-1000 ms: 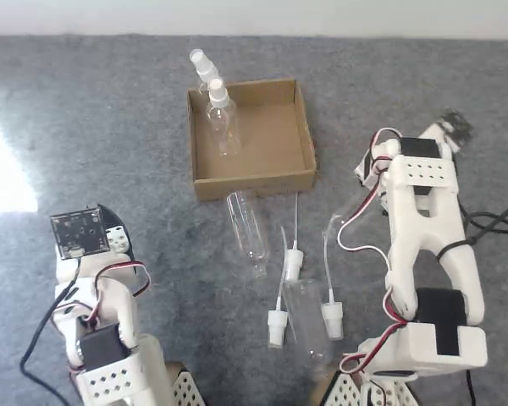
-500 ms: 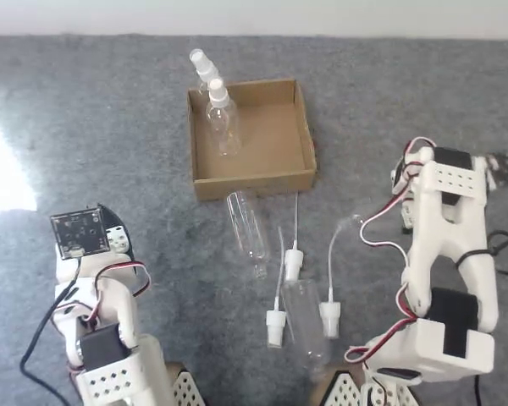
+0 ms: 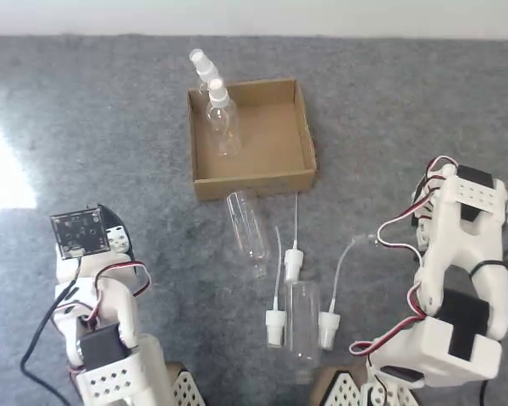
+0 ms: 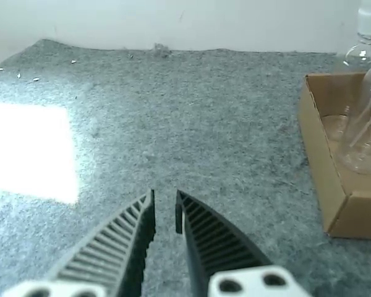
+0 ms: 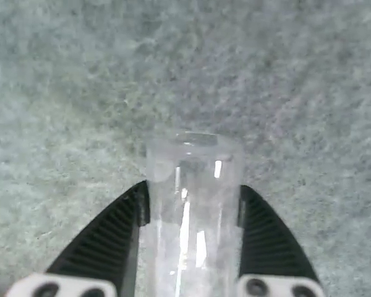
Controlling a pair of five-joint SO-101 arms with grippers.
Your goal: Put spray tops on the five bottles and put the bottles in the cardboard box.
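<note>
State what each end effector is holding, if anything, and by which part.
The right end effector grips a clear plastic bottle across its cylindrical body, one end poking past the fingertips. The left end effector holds nothing.

Nothing readable is showing: the cardboard box (image 3: pixel 252 182), each clear bottle (image 3: pixel 246 224) and each spray top (image 3: pixel 293 262) are bearing no legible text, label, number or sign.

A grey felt mat (image 3: pixel 110 101) covers the table, a bright light patch (image 3: pixel 0 173) on it, a white wall (image 4: pixel 173 21) behind.
</note>
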